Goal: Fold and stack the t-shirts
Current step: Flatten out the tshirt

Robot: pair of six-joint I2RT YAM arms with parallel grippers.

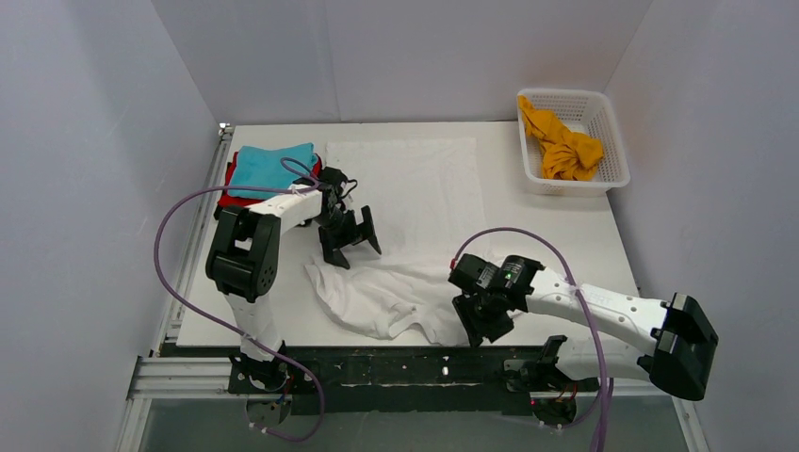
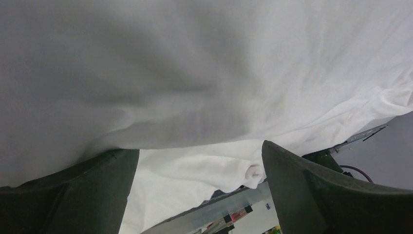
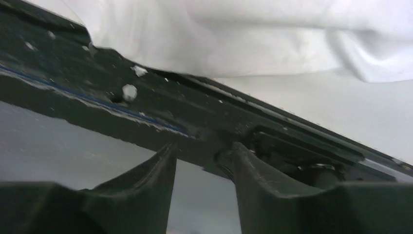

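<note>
The large white t-shirt (image 1: 400, 188) lies on the table, its far half flat and its near half crumpled toward the front edge. My left gripper (image 1: 350, 247) hovers open over the shirt's left edge. In the left wrist view (image 2: 199, 148) white cloth (image 2: 219, 73) fills the space beyond the spread fingers, with none pinched. My right gripper (image 1: 485, 328) is at the shirt's near right corner by the table's front edge. In the right wrist view (image 3: 203, 146) it is open and empty, the white cloth (image 3: 234, 34) ahead of it. A teal t-shirt (image 1: 273, 168) lies on a red one (image 1: 229, 200) at the far left. A little of a black shirt shows under the red one.
A white lattice basket (image 1: 603, 118) at the far right holds the orange-yellow t-shirt (image 1: 562, 146). A black metal rail (image 1: 405, 363) runs along the table's near edge, just below my right gripper. Grey walls enclose the table on three sides.
</note>
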